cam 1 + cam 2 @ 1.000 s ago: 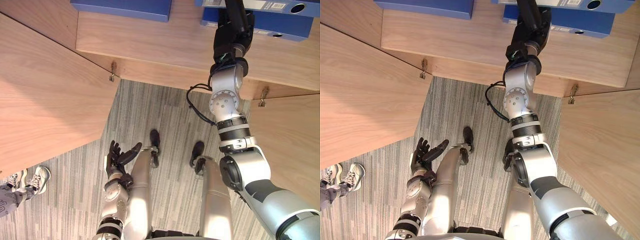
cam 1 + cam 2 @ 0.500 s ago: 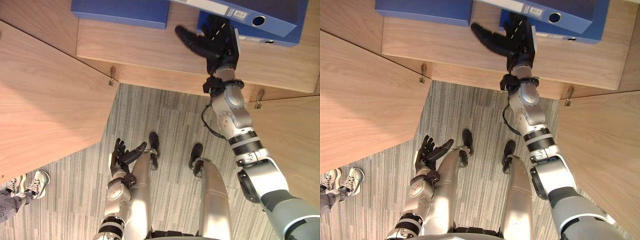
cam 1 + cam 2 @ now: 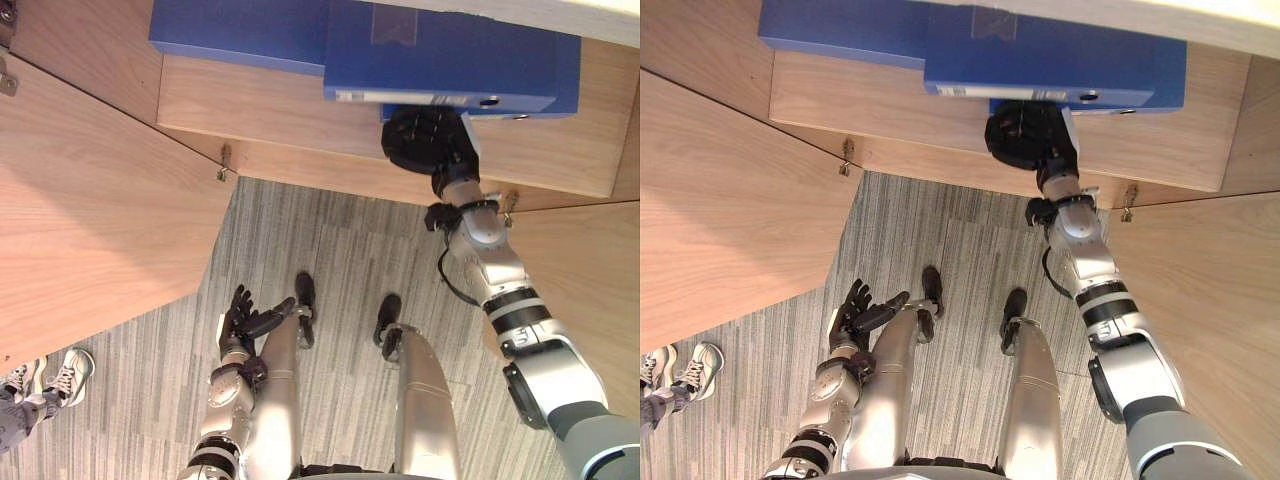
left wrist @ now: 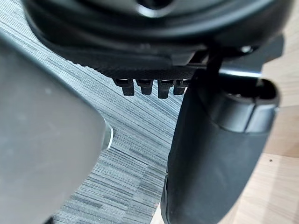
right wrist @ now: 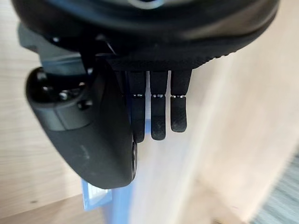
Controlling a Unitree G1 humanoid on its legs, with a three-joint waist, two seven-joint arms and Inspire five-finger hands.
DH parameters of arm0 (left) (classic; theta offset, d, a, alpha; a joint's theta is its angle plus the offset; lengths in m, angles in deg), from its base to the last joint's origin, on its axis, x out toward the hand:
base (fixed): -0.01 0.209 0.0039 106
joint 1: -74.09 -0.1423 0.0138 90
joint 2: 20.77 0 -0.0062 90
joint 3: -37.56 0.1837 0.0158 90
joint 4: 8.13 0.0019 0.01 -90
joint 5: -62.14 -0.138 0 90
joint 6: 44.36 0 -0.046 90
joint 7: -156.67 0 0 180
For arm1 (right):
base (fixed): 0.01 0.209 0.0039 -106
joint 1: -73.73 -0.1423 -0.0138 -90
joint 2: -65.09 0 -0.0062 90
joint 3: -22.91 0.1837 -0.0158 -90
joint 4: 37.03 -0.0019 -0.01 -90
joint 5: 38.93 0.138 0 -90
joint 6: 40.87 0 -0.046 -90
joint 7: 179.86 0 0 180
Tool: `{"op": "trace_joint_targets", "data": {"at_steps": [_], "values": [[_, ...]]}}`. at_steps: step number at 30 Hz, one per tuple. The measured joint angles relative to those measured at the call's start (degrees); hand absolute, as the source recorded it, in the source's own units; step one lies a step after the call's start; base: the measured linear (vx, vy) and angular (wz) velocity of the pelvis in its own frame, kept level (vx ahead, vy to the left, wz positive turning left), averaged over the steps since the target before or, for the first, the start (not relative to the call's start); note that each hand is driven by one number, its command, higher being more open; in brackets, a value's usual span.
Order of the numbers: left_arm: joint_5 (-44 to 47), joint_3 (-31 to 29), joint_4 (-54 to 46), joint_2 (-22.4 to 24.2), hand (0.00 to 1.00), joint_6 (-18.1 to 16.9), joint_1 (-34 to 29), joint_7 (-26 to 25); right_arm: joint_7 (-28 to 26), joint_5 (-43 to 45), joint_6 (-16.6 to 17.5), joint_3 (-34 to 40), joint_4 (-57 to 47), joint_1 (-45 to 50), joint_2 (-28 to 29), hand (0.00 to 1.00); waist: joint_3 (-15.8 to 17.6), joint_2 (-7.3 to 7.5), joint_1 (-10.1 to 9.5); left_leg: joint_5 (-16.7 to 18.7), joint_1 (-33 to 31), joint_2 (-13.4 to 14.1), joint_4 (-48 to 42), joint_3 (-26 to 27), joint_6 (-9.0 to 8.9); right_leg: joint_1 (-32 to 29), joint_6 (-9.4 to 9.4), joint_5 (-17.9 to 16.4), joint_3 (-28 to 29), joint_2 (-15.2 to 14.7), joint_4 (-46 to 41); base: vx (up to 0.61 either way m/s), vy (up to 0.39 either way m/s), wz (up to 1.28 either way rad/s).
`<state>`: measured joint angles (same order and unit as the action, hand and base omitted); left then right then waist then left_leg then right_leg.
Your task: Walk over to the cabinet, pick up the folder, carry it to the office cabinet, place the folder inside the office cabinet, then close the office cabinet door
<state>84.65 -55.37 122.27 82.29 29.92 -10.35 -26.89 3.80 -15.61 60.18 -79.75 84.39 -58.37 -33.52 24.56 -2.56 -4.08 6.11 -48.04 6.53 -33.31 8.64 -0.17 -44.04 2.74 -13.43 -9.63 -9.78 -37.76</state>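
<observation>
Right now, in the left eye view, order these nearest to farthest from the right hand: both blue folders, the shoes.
1. Right-side folder, next to the right hand.
2. Left-side folder, further left.
3. Shoes, far lower left.

The folder (image 3: 450,60) has its far part hidden under a pale board (image 3: 560,15) — whether the right hand (image 3: 425,140) beneath its spine touches it cannot be told. A second blue folder (image 3: 240,28) at the left end of the shelf (image 3: 280,100) is cut off by the top edge, and a person's shoes (image 3: 72,372) by the left.
</observation>
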Motion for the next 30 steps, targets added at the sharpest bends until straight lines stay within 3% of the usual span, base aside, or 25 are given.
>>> {"op": "trace_joint_targets", "data": {"at_steps": [17,30], "values": [[-0.02,-0.04,0.02,0.51,1.0,0.16,-0.01,0.33,2.46,-13.16,-0.83,0.85,-5.0,-0.96,-0.11,0.0,0.01,-0.01,-0.08,-2.01,1.05,-0.78,3.67,0.2,-0.41,-0.18,-0.25,0.64,0.01,-0.24,1.34,0.0,-0.024,0.01],[1.23,-0.4,-2.65,1.24,1.0,-0.2,-0.01,-0.34,8.18,-20.74,-5.31,-5.59,11.48,-22.08,-0.03,0.0,0.12,-0.26,-0.58,-3.21,-2.43,-0.84,3.23,-0.69,-0.31,-3.24,-0.61,1.29,-0.73,-0.23,0.71,0.0,-0.011,0.02]]}}
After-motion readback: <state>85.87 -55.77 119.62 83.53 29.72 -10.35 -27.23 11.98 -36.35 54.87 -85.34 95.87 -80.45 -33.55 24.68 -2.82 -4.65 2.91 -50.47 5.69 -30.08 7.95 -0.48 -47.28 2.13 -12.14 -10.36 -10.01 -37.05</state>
